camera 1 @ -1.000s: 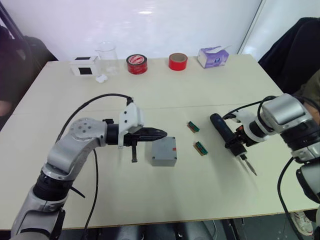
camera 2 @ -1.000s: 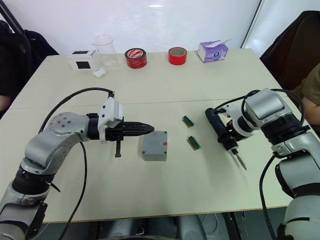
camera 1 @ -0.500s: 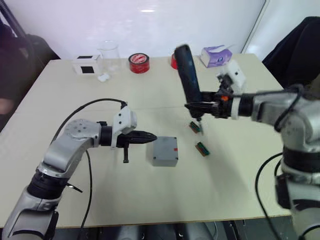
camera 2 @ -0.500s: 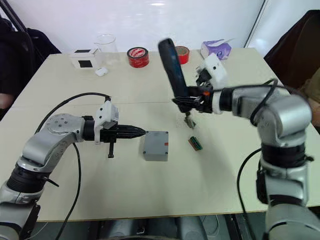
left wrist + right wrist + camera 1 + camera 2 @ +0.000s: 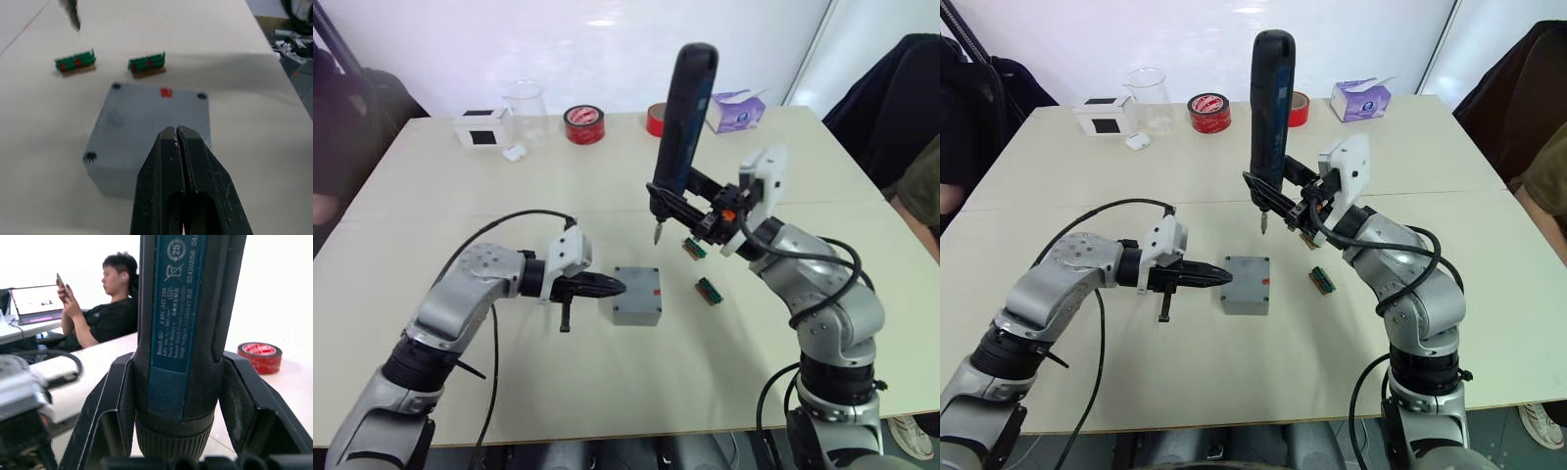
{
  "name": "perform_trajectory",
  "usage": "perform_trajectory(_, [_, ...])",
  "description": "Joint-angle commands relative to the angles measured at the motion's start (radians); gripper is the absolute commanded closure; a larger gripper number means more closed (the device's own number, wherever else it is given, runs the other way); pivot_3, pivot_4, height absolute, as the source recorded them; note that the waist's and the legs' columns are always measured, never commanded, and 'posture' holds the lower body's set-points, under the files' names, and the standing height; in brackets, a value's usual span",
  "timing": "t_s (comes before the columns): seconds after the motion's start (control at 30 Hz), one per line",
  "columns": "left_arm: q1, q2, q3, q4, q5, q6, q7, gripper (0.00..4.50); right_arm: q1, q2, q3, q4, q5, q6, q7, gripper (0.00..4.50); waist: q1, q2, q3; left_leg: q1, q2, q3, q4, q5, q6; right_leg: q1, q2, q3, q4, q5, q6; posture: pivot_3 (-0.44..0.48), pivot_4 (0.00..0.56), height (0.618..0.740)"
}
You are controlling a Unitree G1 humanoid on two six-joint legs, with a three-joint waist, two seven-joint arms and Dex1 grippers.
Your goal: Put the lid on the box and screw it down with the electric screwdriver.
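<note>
The grey box [image 5: 635,311] sits mid-table with the lid [image 5: 639,285] lying flat on top of it. The lid's top shows a small red mark and dark corner screw spots [image 5: 90,157]. My left gripper [image 5: 619,287] is shut and empty, its tips at the lid's left edge [image 5: 176,133]. My right gripper [image 5: 682,201] is shut on the electric screwdriver [image 5: 685,113]. The tool is upright with its thin bit [image 5: 656,233] pointing down, in the air behind the box. The right wrist view has black fingers [image 5: 115,401] on both sides of the tool's body [image 5: 178,333].
Two small green-brown parts [image 5: 693,248] [image 5: 707,290] lie right of the box. Along the far edge stand a white box with a black face [image 5: 480,129], a glass beaker [image 5: 524,108], red tape rolls [image 5: 584,124] and a tissue box [image 5: 736,110]. A seated person [image 5: 110,316] is beyond the table.
The right arm lifted the screwdriver off the table, swung it upright and brought it left toward the box. The left gripper moved down by the lid's edge.
</note>
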Motion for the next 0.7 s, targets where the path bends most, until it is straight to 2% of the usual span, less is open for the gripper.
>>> perform_trajectory(0.03, [0.0,-0.013,-0.005,0.013,0.013,-0.015,0.003,4.5,0.015,0.0,0.022,-0.069,0.009,-0.058,0.004,2.67,0.0,0.0,0.0,0.0,0.0,0.0,0.0,0.0,0.0,0.0,0.0,0.0,0.0,0.0,0.0,0.0,0.15,0.74])
perform_trajectory(0.7, [0.01,-0.019,-0.017,0.008,0.048,-0.016,0.013,4.5,0.17,-0.008,0.117,-0.029,-0.095,-0.216,-0.013,2.67,0.0,0.0,0.0,0.0,0.0,0.0,0.0,0.0,0.0,0.001,0.0,0.0,0.0,0.0,0.0,0.0,0.15,0.74])
